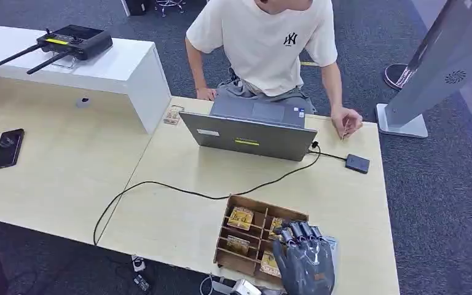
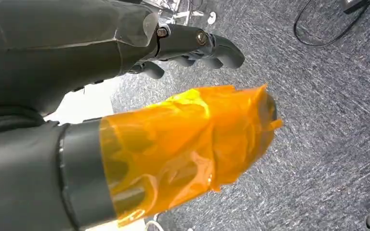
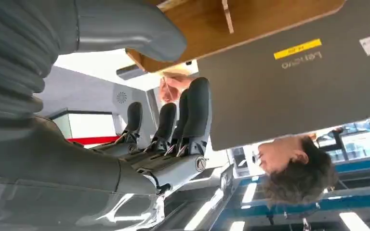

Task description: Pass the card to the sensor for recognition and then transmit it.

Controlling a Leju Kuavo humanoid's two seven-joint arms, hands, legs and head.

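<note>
Pale wooden table (image 1: 178,227): right hand (image 1: 304,261) (fingers apart, empty) hovers over the brown compartmented wooden card box (image 1: 246,241); left hand (image 2: 192,45) open, empty.

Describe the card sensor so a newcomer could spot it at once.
Start at the grey laptop in the middle of the light wooden table. Follow the thin black cable from its corner nearest the person's hand to a small, flat, dark square pad. Nothing else lies flat on that bare stretch.
</note>
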